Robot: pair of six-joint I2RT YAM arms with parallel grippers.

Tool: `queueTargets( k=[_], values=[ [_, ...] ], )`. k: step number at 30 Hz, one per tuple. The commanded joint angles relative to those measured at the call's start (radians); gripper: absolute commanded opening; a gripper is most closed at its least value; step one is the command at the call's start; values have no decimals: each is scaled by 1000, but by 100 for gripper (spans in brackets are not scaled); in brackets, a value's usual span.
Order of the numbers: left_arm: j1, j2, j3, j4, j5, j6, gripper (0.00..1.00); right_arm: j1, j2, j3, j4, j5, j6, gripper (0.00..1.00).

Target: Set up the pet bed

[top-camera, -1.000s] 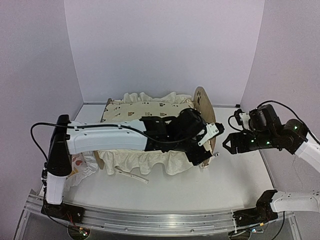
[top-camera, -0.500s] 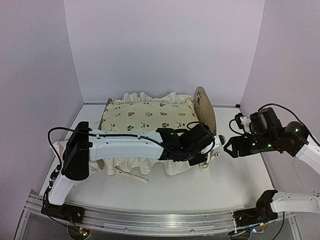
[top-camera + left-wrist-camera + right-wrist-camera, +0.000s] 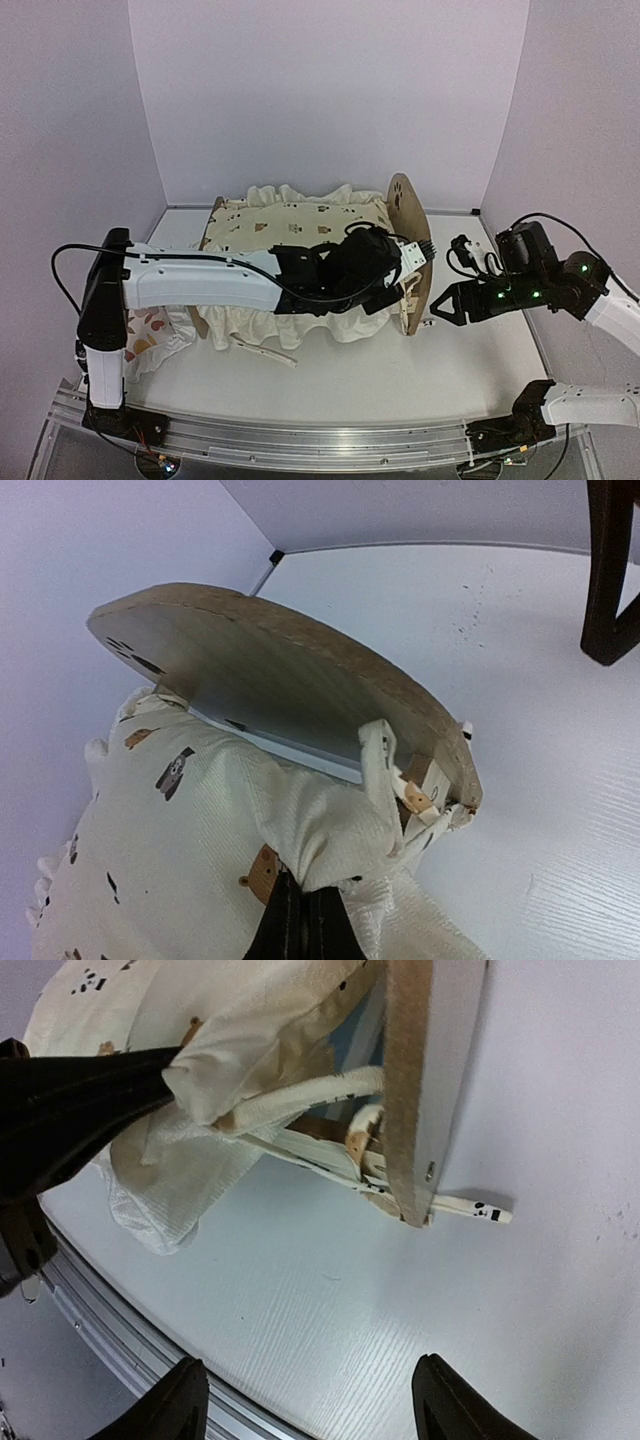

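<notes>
- my left gripper (image 3: 300, 912) pinched the cushion (image 3: 200, 810) corner by the pet bed (image 3: 408, 225) headboard, at the table (image 3: 450, 370) middle.
- my right gripper (image 3: 438, 308) hung spread right of it, a tie (image 3: 470, 1207) between.
- a pillow (image 3: 150, 330) lay far left.

Robot lab cell, not a home. White desk (image 3: 480, 370) is boxed in by plain panels (image 3: 330, 90) at 9, 12 and 3 o'clock. Aluminium rail (image 3: 300, 437) at 6 o'clock carries bolted arm bases (image 3: 120, 418). Cables (image 3: 75, 262) are exposed.

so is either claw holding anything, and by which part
The left claw pinches the cushion by its bunched corner beside the headboard; the right claw is open, empty.
</notes>
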Motion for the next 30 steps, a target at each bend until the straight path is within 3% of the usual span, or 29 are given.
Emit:
queueTargets(
  k=[1,6,14,30],
  values=[
    [12,-188,-87,144,-28,-25,0,1,5,-9,153,-85,-26,65],
    [16,-266,-164,183,-18,-35,0,1,39,-26,283,-106,-29,53],
    [21,-367,-243,214,1,-36,0,1,192,12,405,-134,-54,52],
    [35,-441,-328,237,3,-51,0,2,415,106,472,-195,-108,44]
  ],
)
